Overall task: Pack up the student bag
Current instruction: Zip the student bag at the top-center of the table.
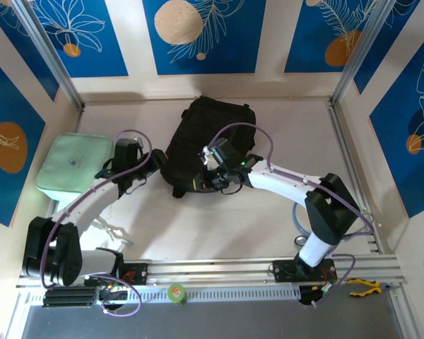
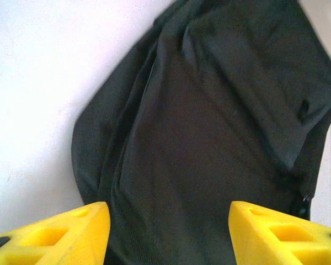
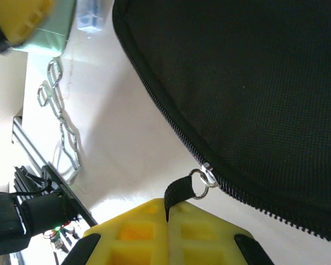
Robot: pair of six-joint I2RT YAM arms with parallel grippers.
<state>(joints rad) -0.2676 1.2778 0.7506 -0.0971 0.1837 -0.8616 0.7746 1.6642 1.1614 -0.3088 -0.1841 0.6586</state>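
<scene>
Smaller bag (image 1: 72, 171) — left of the student bag (image 1: 210, 131).

Open table (image 1: 219, 226) runs along the student bag (image 1: 205, 134)'s near side; the mint bag (image 1: 71, 169) blocks the left

Robot lab cell; aluminium rail (image 1: 212, 269); painted panels (image 1: 198, 35).

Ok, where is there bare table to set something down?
Bare: right of the student bag up to the side rail, and the near-centre strip between both arms. Crowded: left, with mint bag, left arm and tongs.
</scene>
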